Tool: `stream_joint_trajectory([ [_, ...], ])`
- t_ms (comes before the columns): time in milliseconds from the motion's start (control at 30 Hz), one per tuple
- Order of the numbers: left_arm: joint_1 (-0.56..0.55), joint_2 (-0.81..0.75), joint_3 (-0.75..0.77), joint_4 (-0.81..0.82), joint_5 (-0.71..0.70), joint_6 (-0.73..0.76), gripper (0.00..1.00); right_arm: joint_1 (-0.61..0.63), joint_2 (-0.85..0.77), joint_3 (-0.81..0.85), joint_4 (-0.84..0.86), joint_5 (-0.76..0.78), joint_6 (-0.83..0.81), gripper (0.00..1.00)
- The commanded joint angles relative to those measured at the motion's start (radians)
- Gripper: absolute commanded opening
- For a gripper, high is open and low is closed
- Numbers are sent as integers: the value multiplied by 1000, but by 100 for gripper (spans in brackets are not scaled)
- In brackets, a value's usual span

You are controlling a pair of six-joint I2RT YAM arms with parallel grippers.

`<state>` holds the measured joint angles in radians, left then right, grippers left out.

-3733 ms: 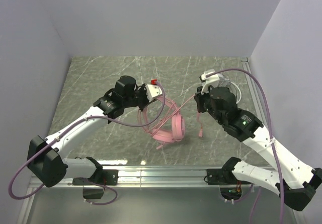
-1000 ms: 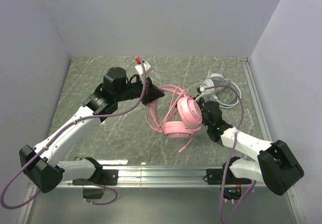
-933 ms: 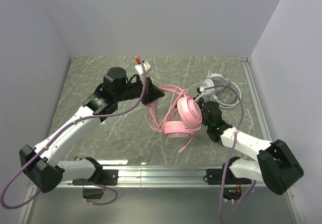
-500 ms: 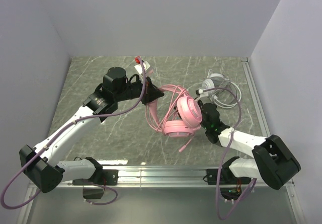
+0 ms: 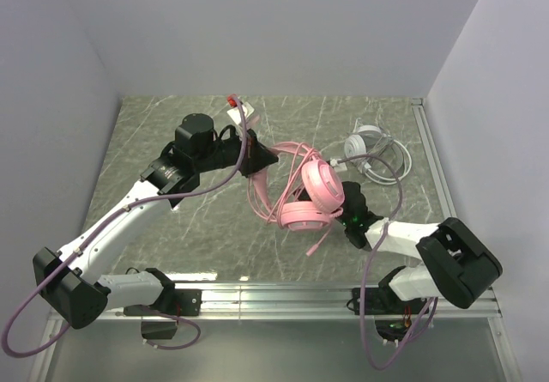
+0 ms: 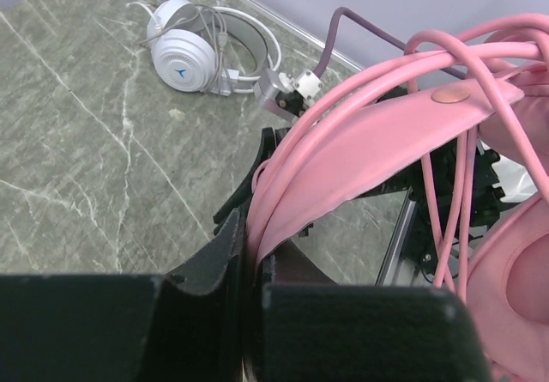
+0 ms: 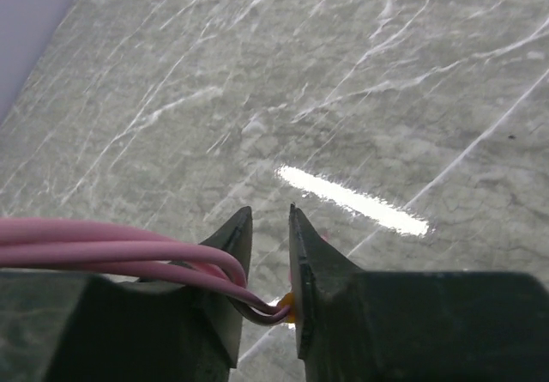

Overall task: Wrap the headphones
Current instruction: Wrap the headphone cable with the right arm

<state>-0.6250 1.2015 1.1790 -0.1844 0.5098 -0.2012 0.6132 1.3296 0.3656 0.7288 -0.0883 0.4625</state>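
Left end effector [image 6: 250, 246] is clamping the pink headphones [image 6: 377, 142]. I'm seeing right end effector [image 7: 270, 227] straddling their cord [image 7: 103, 257], jaws slightly apart.

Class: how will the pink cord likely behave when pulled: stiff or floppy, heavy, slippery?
Probably floppy: the pink cord bends sharply between the fingers of the right gripper and drapes in loops over the band of the pink headset. Likely light, being thin. Its smooth sheath may slip in a loose pinch.
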Motion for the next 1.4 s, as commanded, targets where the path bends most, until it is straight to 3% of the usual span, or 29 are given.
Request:
stream_joint_trajectory([
  [0,5,-37,71,106,7,-70,0,26,25,-16,78,38,18,30],
  [200,11,-36,68,111,-14,-76,0,80,62,-31,106,68,42,22],
  [500,22,-36,68,117,-19,-87,0,115,79,-37,104,87,50,24],
  [633,28,-37,65,122,-31,-92,0,123,82,-45,104,87,56,13],
  [867,34,-39,51,151,-105,-147,0,164,74,-56,106,87,91,7],
  [1000,34,-37,24,177,-282,-225,0,201,60,-42,60,87,122,0],
  [1367,34,-16,-39,253,-634,-395,0,287,8,-11,-18,-25,217,0],
])
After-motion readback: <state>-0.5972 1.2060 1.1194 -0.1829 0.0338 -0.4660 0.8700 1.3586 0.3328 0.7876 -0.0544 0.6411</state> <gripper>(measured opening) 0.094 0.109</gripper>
